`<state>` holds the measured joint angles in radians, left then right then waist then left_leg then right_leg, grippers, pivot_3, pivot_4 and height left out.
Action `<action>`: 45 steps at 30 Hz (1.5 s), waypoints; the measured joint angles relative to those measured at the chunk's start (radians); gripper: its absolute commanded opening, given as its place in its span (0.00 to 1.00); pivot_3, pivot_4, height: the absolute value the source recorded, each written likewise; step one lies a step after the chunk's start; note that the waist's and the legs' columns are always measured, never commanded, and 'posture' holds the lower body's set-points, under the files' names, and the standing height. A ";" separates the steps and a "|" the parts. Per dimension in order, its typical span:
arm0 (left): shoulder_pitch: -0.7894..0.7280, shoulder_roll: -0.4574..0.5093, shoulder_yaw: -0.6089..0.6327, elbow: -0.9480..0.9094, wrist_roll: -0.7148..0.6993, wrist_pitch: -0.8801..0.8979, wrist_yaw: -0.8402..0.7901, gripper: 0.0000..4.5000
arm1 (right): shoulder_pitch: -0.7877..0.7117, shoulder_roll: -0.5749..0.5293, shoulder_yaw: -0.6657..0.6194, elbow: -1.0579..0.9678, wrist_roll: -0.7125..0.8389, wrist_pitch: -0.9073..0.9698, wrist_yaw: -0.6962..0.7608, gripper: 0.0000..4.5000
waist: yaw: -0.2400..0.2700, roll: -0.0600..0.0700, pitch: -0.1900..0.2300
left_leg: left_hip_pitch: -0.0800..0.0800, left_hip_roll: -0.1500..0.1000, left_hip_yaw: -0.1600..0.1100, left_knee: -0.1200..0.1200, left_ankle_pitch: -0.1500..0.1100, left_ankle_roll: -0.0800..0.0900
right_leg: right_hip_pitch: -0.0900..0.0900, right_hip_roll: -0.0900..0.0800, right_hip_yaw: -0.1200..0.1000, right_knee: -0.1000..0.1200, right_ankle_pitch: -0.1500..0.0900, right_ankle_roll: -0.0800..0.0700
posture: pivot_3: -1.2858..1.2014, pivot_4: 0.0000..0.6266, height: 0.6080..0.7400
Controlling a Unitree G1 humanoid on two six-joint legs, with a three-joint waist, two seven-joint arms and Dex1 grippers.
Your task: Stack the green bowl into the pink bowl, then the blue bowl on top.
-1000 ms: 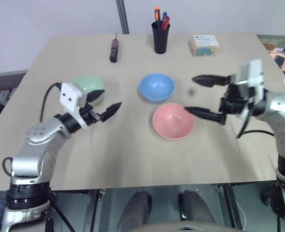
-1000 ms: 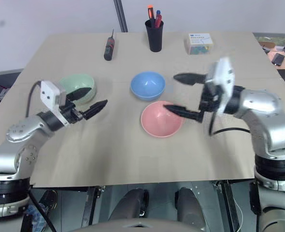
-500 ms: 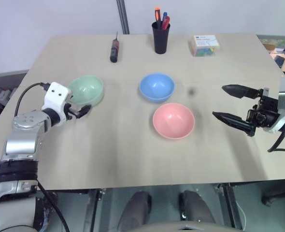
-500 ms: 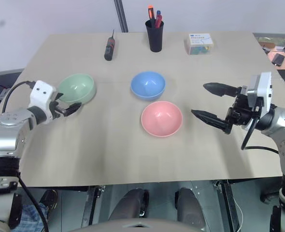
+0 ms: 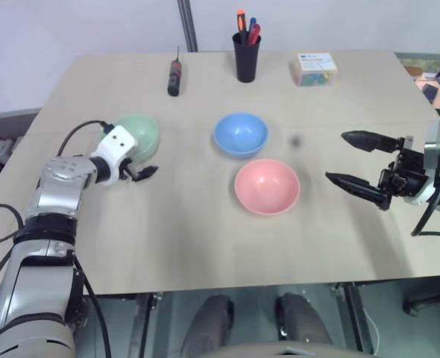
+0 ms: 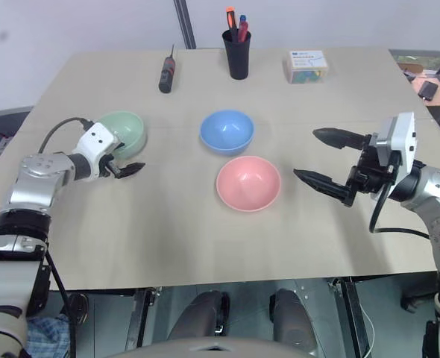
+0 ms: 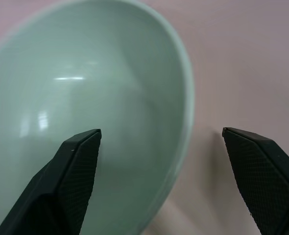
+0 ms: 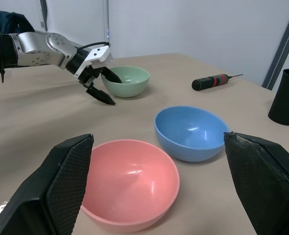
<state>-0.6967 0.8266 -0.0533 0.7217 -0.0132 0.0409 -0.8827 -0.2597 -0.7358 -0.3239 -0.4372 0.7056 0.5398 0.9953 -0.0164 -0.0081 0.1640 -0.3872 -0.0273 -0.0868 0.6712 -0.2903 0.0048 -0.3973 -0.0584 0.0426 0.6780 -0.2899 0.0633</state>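
The green bowl [image 6: 121, 133] sits upright on the table [image 6: 205, 239] toward the robot's left side, empty, w/ the left gripper [image 6: 127, 159] right at its near rim: one black finger reaches over the rim into the bowl, the other [image 6: 133, 169] hangs outside it just above the tabletop, so the rim lies between them. In the left wrist view the fingers stand well apart w/ the bowl wall [image 7: 181, 122] in the gap; whether either pad actually touches the plastic can't be told, prob. not yet pinched. The blue bowl [image 6: 227, 131] rests near the table's middle, apart from the green one, and the pink bowl [image 6: 248, 183] sits just in front of it, a bit toward the robot's right, close but not touching; both upright and empty. The right gripper [image 6: 330, 159] hovers above the table beyond the pink bowl on the robot's right, fingers spread wide, holding nothing, pointing across toward the bowls. Along the far edge: a screwdriver [image 6: 165, 73] lying flat, a black pen cup [image 6: 236, 52] w/ pens standing in it, and a small box [image 6: 306, 66] further to the right
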 measured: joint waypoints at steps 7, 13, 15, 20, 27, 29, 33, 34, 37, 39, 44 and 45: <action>-0.043 -0.011 -0.001 0.052 0.033 -0.065 -0.027 0.01 | 0.000 -0.009 0.002 -0.009 0.005 -0.001 -0.012 1.00 | 0.000 0.000 0.000 | 0.000 -0.001 0.000 0.001 0.000 0.000 | 0.000 0.000 0.000 0.001 0.000 0.000 | 0.52 0.24 1.00; -0.056 -0.011 -0.003 0.032 0.035 -0.062 -0.103 0.01 | -0.007 -0.012 0.009 -0.010 0.021 0.002 -0.014 1.00 | 0.001 0.000 0.000 | -0.001 -0.002 -0.001 0.002 0.000 0.000 | 0.000 0.000 -0.001 0.001 0.000 0.000 | 0.52 0.24 1.00; -0.045 -0.016 -0.007 -0.038 0.018 -0.043 -0.157 0.01 | -0.005 -0.015 0.010 -0.016 0.033 0.003 -0.012 1.00 | 0.002 0.000 0.000 | -0.003 -0.001 -0.002 0.003 0.000 0.000 | 0.000 0.000 -0.002 0.001 0.000 0.000 | 0.52 0.24 1.00; -0.045 -0.059 -0.037 -0.295 -0.032 0.006 -0.252 0.01 | 0.004 -0.022 0.016 -0.019 0.041 0.001 -0.002 1.00 | 0.002 -0.001 0.000 | -0.012 -0.001 -0.005 0.011 0.000 0.000 | -0.005 -0.001 -0.004 0.002 0.000 0.000 | 0.52 0.24 1.00; -0.050 -0.127 -0.152 -0.702 -0.119 -0.058 -0.413 0.01 | 0.019 -0.022 0.040 -0.022 0.040 -0.006 0.002 1.00 | -0.002 -0.001 0.001 | -0.011 0.000 -0.003 0.011 0.000 0.000 | -0.005 0.001 -0.003 0.003 0.000 0.000 | 0.52 0.24 1.00; -0.050 -0.131 -0.168 -0.750 -0.144 -0.063 -0.455 0.01 | 0.021 -0.022 0.040 -0.022 0.040 -0.007 0.003 1.00 | -0.004 -0.001 0.001 | -0.011 0.001 -0.003 0.012 0.000 0.000 | -0.005 0.002 -0.002 0.004 0.000 0.000 | 0.52 0.24 1.00; -0.049 -0.137 -0.211 -0.830 -0.174 -0.050 -0.512 0.01 | 0.021 -0.022 0.042 -0.022 0.040 -0.011 0.003 1.00 | -0.002 -0.001 0.001 | -0.011 0.001 -0.003 0.013 0.000 0.000 | -0.005 0.003 -0.002 0.004 0.000 0.000 | 0.52 0.24 1.00; -0.049 -0.138 -0.222 -0.833 -0.174 -0.051 -0.520 0.01 | 0.021 -0.022 0.043 -0.022 0.040 -0.015 0.003 1.00 | -0.002 -0.001 0.001 | -0.011 0.001 -0.003 0.013 0.000 0.000 | -0.005 0.003 -0.002 0.005 0.000 0.000 | 0.52 0.24 1.00; -0.048 -0.140 -0.236 -0.828 -0.168 -0.073 -0.537 0.01 | 0.021 -0.022 0.043 -0.022 0.040 -0.020 0.001 1.00 | -0.002 -0.001 0.001 | -0.011 0.001 -0.003 0.013 0.000 0.000 | -0.005 0.003 -0.002 0.005 0.000 0.000 | 0.52 0.24 1.00; -0.048 -0.135 -0.236 -0.821 -0.165 -0.087 -0.544 0.18 | 0.024 -0.025 0.042 -0.022 0.040 -0.020 0.000 1.00 | -0.002 -0.001 0.001 | -0.011 0.001 -0.003 0.013 0.000 0.000 | -0.005 0.003 -0.002 0.005 0.000 0.000 | 0.52 0.24 1.00; -0.048 -0.144 -0.217 -0.806 -0.188 -0.109 -0.546 0.58 | 0.044 -0.032 0.042 -0.026 0.040 -0.020 -0.004 1.00 | 0.000 -0.001 0.001 | -0.011 0.001 -0.003 0.014 0.000 0.000 | -0.005 0.003 -0.002 0.005 0.000 0.001 | 0.52 0.24 1.00; -0.048 -0.156 -0.209 -0.805 -0.195 -0.123 -0.538 0.70 | 0.046 -0.033 0.042 -0.028 0.040 -0.021 -0.004 1.00 | 0.000 -0.001 0.001 | -0.011 0.001 -0.003 0.014 0.000 0.000 | -0.005 0.003 -0.002 0.005 0.000 0.001 | 0.52 0.24 1.00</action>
<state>-0.7448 0.6702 -0.2626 -0.0832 -0.2078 -0.0819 -1.4211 -0.2136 -0.7684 -0.2824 -0.4649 0.7459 0.5192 0.9912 -0.0163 -0.0090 0.1645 -0.3979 -0.0261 -0.0899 0.6852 -0.2904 0.0052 -0.4018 -0.0552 0.0404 0.6827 -0.2896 0.0638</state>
